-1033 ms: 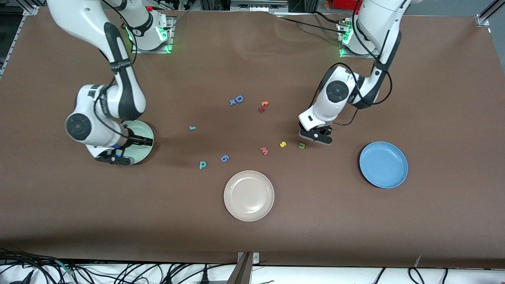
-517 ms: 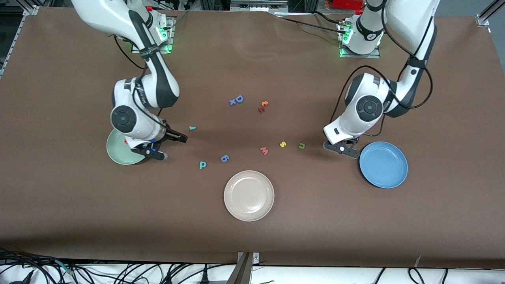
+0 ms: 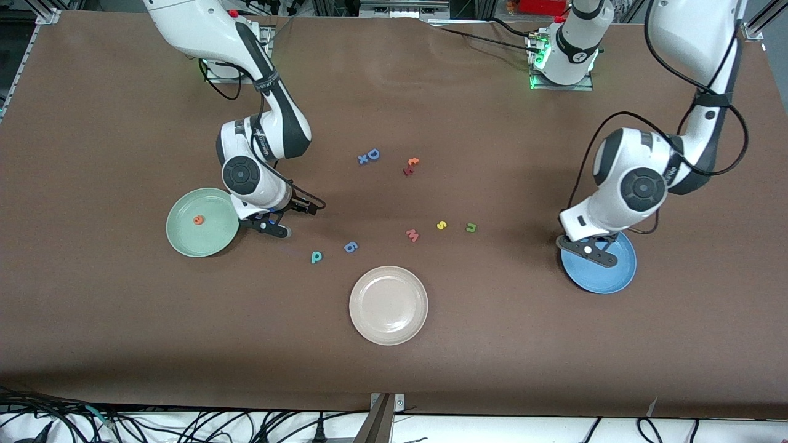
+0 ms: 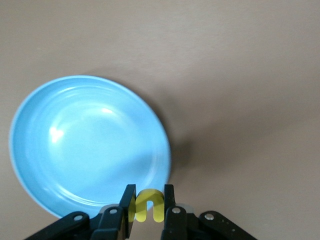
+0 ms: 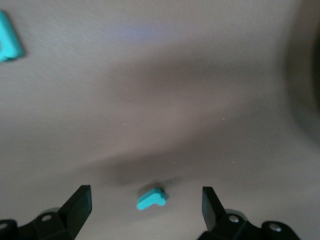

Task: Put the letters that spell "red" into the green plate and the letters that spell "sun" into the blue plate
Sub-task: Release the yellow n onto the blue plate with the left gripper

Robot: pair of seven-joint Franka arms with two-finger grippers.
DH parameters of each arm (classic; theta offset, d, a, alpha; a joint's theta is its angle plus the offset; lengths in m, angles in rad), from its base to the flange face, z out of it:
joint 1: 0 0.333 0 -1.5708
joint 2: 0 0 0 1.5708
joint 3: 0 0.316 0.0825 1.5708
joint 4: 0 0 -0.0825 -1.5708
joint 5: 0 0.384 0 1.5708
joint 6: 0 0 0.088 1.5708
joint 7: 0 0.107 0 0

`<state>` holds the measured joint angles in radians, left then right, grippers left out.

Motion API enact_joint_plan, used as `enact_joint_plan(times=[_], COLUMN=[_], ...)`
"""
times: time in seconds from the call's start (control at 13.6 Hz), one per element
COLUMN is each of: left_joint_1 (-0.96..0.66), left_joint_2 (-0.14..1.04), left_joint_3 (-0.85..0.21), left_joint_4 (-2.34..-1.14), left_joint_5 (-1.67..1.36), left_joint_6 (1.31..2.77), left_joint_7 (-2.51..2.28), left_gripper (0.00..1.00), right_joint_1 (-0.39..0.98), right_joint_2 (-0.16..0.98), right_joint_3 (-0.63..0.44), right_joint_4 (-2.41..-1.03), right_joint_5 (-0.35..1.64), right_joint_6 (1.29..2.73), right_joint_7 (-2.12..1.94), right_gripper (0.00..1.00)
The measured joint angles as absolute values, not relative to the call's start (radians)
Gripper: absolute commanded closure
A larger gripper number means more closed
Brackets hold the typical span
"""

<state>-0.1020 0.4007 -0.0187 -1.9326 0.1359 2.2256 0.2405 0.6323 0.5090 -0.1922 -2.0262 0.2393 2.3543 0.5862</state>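
Note:
The green plate (image 3: 184, 237) holds the orange e (image 3: 198, 220). Beside it, my right gripper (image 3: 295, 216) (image 5: 145, 195) stands open over the teal r (image 5: 151, 198), which lies on the table between the fingers. The teal d (image 3: 316, 257) (image 5: 7, 45) lies nearer the front camera. My left gripper (image 3: 589, 250) (image 4: 146, 192) is shut on the yellow u (image 4: 146, 204) over the rim of the blue plate (image 3: 609, 277) (image 4: 85, 145). The yellow s (image 3: 441, 225) and green n (image 3: 471, 227) lie side by side mid-table.
A beige plate (image 3: 388, 304) sits near the table's front edge. A pink w (image 3: 412, 235) and a blue 6 (image 3: 351, 247) lie among the task letters. A blue D (image 3: 372, 154) and orange-red letters (image 3: 410, 166) lie closer to the bases.
My right gripper left the green plate, where the orange e now shows, and moved to the teal r. My left gripper carried the yellow u from beside the n to the blue plate's rim.

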Motion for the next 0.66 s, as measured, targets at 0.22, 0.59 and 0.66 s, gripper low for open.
enact_joint_plan(times=[0.22,0.59,0.66], left_joint_1=[-0.067,-0.049,-0.049], left_joint_2=[0.449,0.546,0.560], left_joint_3=[-0.019,-0.020,-0.020], left_joint_4=[-1.881,-1.786,-1.771], left_joint_5=[0.136,0.136,0.136], left_joint_6=[2.226,2.226,2.226], left_joint_7=[0.292,0.301,0.301], left_gripper=[0.87,0.87,0.87], right_joint_1=[0.638,0.647,0.647], right_joint_2=[0.517,0.514,0.514], right_joint_3=[-0.182,-0.149,-0.149], right_joint_4=[-2.074,-2.081,-2.082], right_joint_5=[0.239,0.239,0.239], right_joint_6=[2.392,2.395,2.397], right_joint_7=[0.592,0.633,0.633], right_gripper=[0.08,0.21,0.21])
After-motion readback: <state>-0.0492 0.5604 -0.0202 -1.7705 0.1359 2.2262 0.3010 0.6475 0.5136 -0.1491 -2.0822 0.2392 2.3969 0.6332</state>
